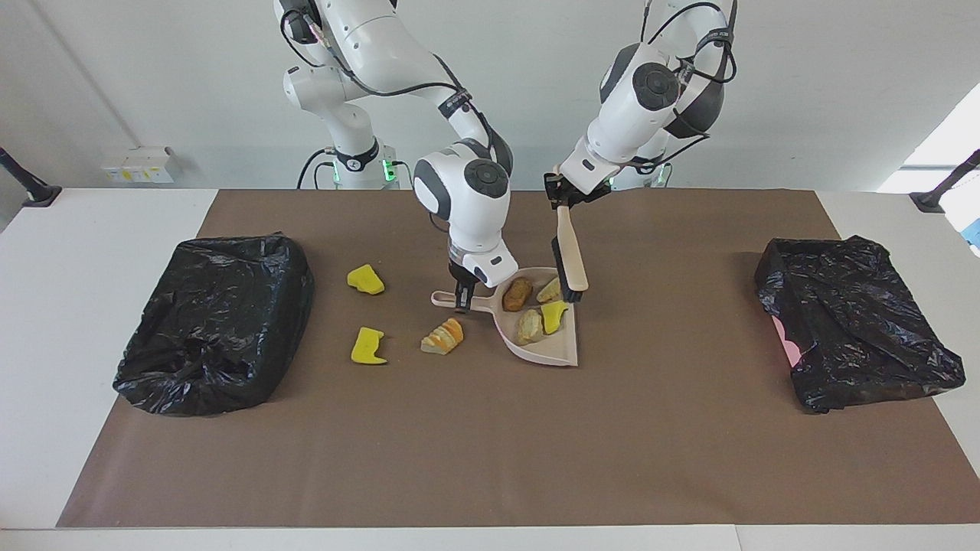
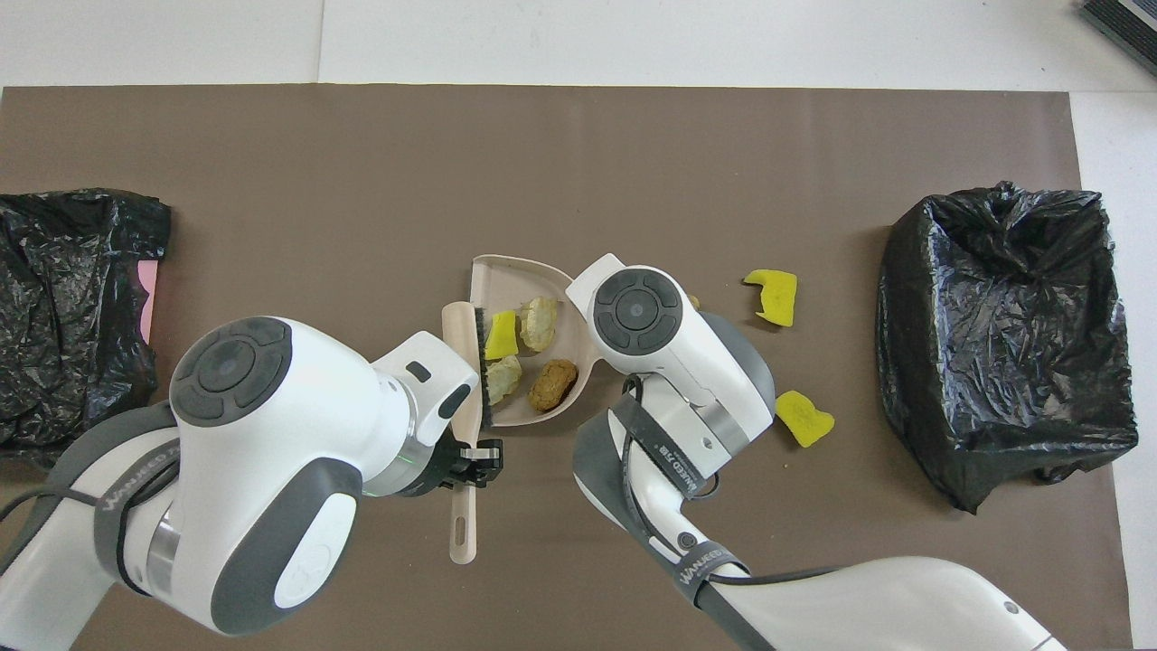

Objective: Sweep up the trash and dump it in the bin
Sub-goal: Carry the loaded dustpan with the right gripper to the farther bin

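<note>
My right gripper (image 1: 462, 295) is shut on the handle of the beige dustpan (image 1: 555, 348), which lies mid-mat. Inside the pan lie several pieces of trash: a brown lump (image 1: 517, 293), a yellow chunk (image 1: 553, 315) and tan pieces (image 1: 528, 325). My left gripper (image 1: 561, 200) is shut on the handle of the brush (image 1: 570, 256), whose black bristles hang at the pan's side toward the left arm's end. Loose on the mat toward the right arm's end are two yellow chunks (image 1: 365, 279) (image 1: 367, 346) and an orange bread piece (image 1: 444, 337). From overhead, dustpan (image 2: 506, 276), brush (image 2: 461, 339) and left gripper (image 2: 472, 455) show; the right gripper is hidden under its arm.
A bin lined with a black bag (image 1: 214, 321) stands at the right arm's end of the brown mat, shown overhead too (image 2: 1008, 344). A second black-bagged bin (image 1: 850, 321) sits at the left arm's end.
</note>
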Controlling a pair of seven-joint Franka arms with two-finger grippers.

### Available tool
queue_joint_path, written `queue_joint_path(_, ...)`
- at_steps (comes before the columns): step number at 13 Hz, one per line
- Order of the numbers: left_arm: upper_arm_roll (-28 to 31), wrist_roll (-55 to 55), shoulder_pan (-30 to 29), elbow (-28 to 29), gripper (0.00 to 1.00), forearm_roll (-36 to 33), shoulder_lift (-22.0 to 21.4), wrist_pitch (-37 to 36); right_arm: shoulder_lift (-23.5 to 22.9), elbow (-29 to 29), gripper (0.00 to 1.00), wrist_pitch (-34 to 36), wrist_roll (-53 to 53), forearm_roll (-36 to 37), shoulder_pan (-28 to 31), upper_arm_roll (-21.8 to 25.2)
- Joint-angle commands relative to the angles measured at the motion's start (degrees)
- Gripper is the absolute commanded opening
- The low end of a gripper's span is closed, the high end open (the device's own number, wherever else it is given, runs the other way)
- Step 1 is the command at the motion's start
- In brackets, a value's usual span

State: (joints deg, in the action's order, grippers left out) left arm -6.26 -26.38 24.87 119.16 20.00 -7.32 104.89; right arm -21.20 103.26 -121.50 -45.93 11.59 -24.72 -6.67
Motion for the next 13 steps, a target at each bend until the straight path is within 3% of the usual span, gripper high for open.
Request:
queue_joint_path(1, -0.24, -1.04, -3.41, -5.23, 0.00, -4.41, 0.55, -5.54, -0.07, -1.03, 0.00, -1.55, -1.25, -2.61, 2.47, -0.53)
queue_joint_path(6, -0.24, -0.25, -11.50, -11.93, 0.00, -13.93, 0.90, -12.86, 3.53, -3.15, 0.00, 4.41, -13.20, -8.24, 8.88, -0.45)
queue_joint_path(10, -0.24, 2.91, -15.02, -10.19, 0.00, -14.81, 0.21, -12.78, 4.06, -9.55, 0.00, 14.60, -21.64, -8.86, 15.12, -0.53)
queue_joint_path(13, -0.68, 2.91, -13.62, -4.58, 0.00, -14.73, -3.30, -10.33, 5.29, -11.93, 0.00, 20.93, -28.84, -9.30, 20.65, -0.45)
